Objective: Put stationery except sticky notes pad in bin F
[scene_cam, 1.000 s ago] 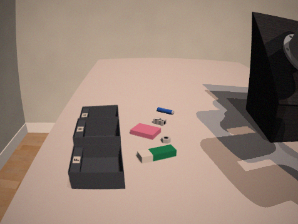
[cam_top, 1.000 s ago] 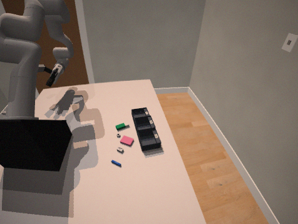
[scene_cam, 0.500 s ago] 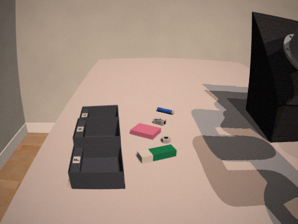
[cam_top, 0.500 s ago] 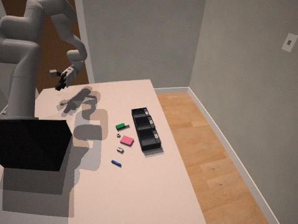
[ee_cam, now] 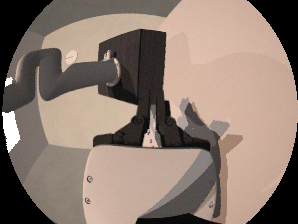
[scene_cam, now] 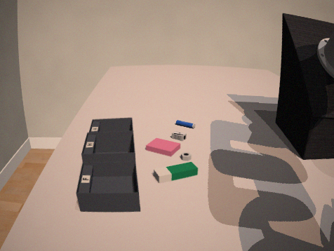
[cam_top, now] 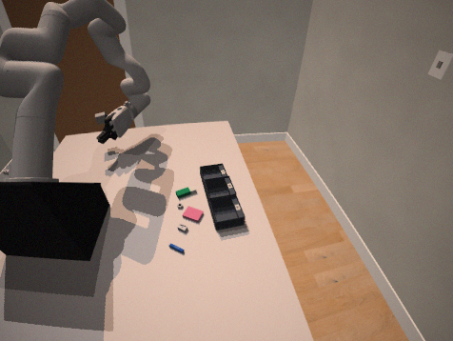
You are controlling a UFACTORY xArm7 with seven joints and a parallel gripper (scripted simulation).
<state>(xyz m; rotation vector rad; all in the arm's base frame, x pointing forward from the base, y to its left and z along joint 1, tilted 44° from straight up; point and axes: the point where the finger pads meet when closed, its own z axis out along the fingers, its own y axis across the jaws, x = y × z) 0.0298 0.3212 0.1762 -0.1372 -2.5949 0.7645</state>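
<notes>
My gripper [cam_top: 104,135] [ee_cam: 153,98] is shut and empty, held in the air above the far left part of the table, well away from the objects. On the table lie a green and white eraser [cam_top: 186,192] [scene_cam: 176,171], a pink pad of sticky notes [cam_top: 192,213] [scene_cam: 163,146], a small grey nut [cam_top: 180,206] [scene_cam: 186,155], a small white and black clip-like piece [cam_top: 183,228] [scene_cam: 178,135] and a blue battery [cam_top: 176,248] [scene_cam: 184,123]. A row of three dark bins [cam_top: 222,195] [scene_cam: 109,163] with small labels stands right beside them; the letters are too small to read.
A large black box [cam_top: 49,219] [scene_cam: 305,91] stands at the arm's base on the table's left side. The table edge and a wooden floor [cam_top: 314,229] lie to the right of the bins.
</notes>
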